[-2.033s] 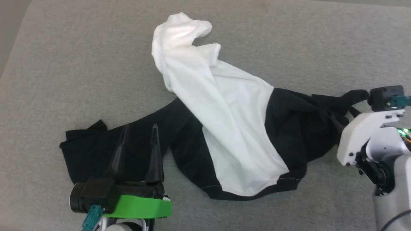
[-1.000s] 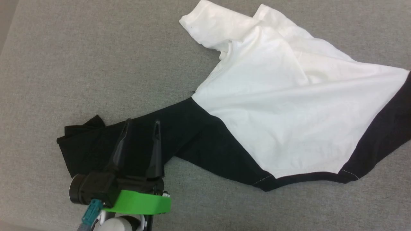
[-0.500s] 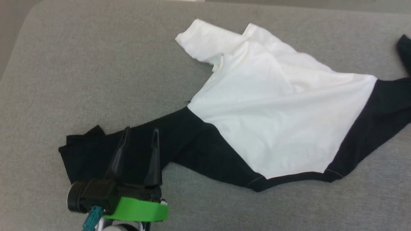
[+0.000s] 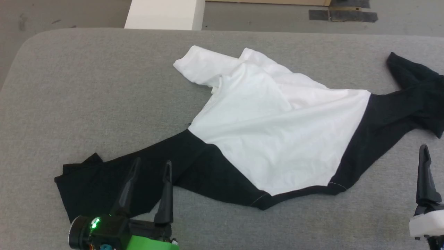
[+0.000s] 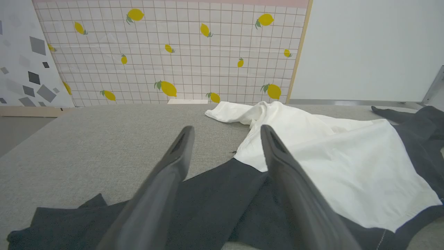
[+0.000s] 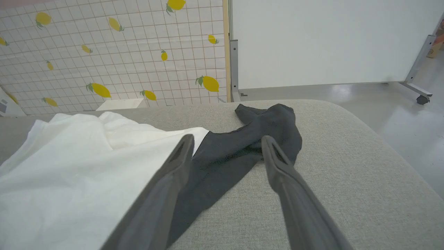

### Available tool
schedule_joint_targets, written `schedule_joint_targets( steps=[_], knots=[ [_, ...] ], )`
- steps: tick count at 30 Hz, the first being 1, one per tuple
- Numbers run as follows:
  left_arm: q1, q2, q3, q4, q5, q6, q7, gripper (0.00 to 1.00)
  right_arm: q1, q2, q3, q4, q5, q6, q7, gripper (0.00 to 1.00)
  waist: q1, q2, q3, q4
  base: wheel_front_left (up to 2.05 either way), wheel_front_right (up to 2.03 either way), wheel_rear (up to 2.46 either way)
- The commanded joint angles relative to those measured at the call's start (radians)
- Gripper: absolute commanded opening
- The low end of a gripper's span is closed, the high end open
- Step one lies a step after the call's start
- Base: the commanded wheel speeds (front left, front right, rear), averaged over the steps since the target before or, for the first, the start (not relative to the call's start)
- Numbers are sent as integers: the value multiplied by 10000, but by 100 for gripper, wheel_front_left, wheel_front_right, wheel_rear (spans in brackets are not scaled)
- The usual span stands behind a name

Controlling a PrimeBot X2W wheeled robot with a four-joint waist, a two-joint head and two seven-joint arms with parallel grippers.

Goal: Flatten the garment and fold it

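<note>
garment: soft shirt with white body, black sleeves and black trim lay spread crosswise on the grey fabric-covered table; not flat, chest print not visible.
left sleeve: long black sleeve ran toward the near-left corner, cuff end doubled over.
right sleeve: black sleeve sat crumpled by the table's right edge.
white end: far white part was rolled and folded on itself.
left gripper: left gripper had fingers spread wide and empty over the left sleeve; contact unclear.
right gripper: right gripper had fingers wide apart and empty, pointing at the right sleeve.
step: flattening, by the look of it; folding not begun.
how to do well: probably pinch each sleeve near its cuff, pull outward evenly and low, then draw the rolled white end away.
risk: catching doubled layers would likely lock creases in.
</note>
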Motion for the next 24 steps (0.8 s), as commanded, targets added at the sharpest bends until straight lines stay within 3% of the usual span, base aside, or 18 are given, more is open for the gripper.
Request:
schedule_joint_targets(
  steps=[1, 4, 10, 20, 24],
  knots=[
    [132, 70, -62, -65, 121, -16, -36, 100, 107, -2, 8, 93, 193, -17, -141, 100, 0, 0, -122, -141, 0, 0, 0],
    [64, 275, -366, -132, 390, -196, 170, 100, 129, 0, 24, 188, 280, -17, -268, 100, 0, 0, -159, -194, 0, 0, 0],
    [-809, 1502, -1664, -114, 987, -1128, 1693, 100, -167, 1, -20, 28, 173, -17, -219, 100, 0, 0, 47, -181, 0, 0, 0],
    [-2961, 3494, -4587, 1218, 374, -1307, 3740, 100, -429, 2, 218, -173, 391, -17, -108, 100, 0, 0, 1042, -86, 0, 0, 0],
    [-3833, 3638, -5175, 1840, 269, -1309, 3756, 100, -591, 2, 225, -337, 346, -17, -75, 100, 0, 0, 1374, -95, 0, 0, 0]
  ],
)
